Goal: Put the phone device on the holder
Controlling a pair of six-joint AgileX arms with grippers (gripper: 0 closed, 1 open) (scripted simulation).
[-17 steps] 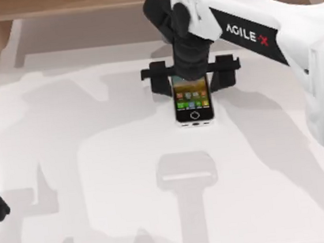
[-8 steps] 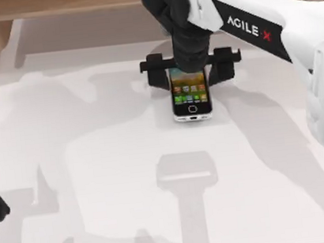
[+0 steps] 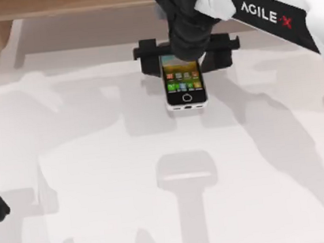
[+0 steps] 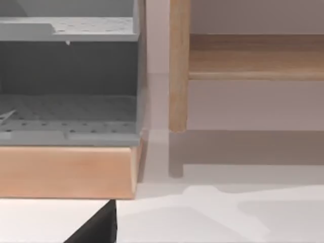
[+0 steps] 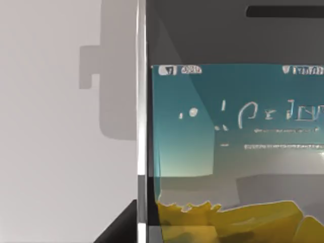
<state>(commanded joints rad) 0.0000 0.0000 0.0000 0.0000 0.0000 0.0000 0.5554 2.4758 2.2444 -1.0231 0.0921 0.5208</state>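
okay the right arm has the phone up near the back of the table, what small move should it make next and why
Probably carry the small black smartphone toward the pale grey T-shaped holder at the table's near middle. The right gripper holds the phone's far end, well apart from the holder.

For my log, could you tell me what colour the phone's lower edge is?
White, best seen in the top view on the phone device, held by the right gripper.

A rendered workshop-like bench — white table (image 3: 98, 180), wooden frame (image 4: 178, 66), grey perforated shelving (image 4: 68, 119).
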